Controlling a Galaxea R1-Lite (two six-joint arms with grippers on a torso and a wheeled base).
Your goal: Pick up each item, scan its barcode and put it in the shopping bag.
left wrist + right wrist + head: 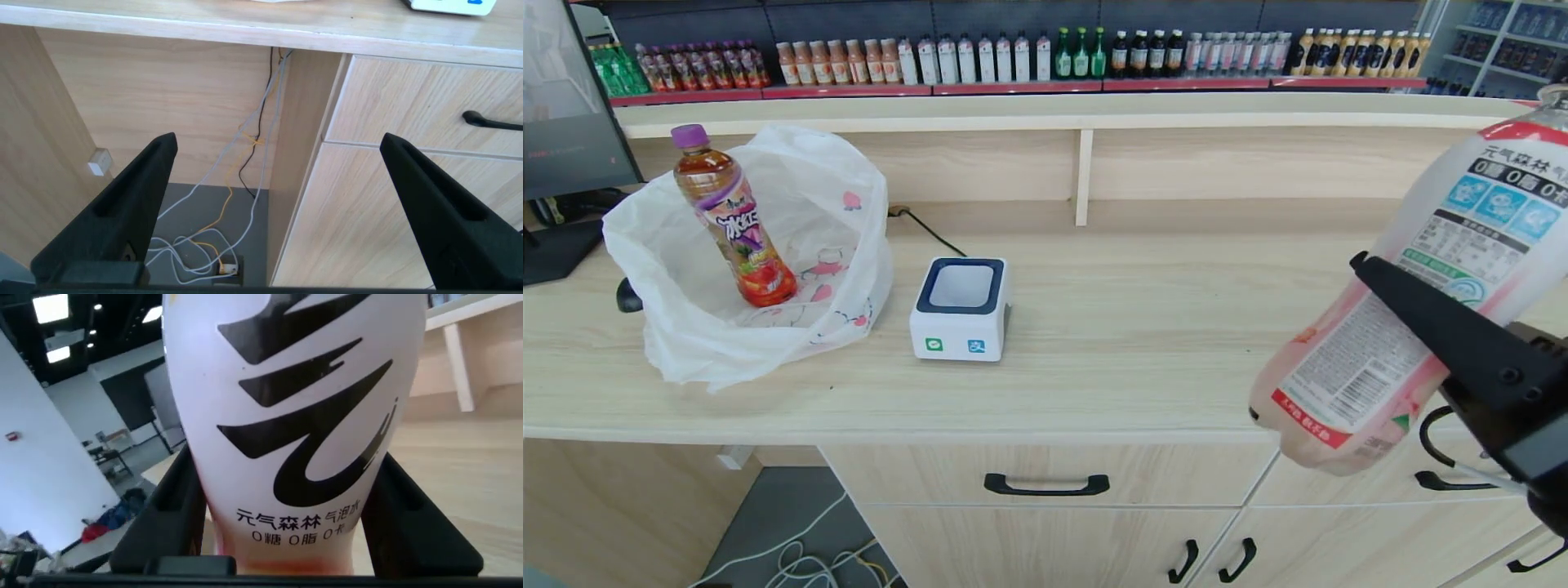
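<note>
1. The right gripper (288, 490) is clamped around a pink bottle (1347, 359), which it holds tilted in the air on the right, well apart from the scanner (961, 308) on the counter (1135, 343).
2. The left gripper (278, 143) hangs spread wide and empty, above the counter's height, out beyond its front edge.
3. A tea bottle (735, 220) already stands in the bag (686, 327), so this looks like the scan step for another item.
4. Next, the barcode, low on the label, probably has to be carried across and turned to face the scanner's window.
</note>
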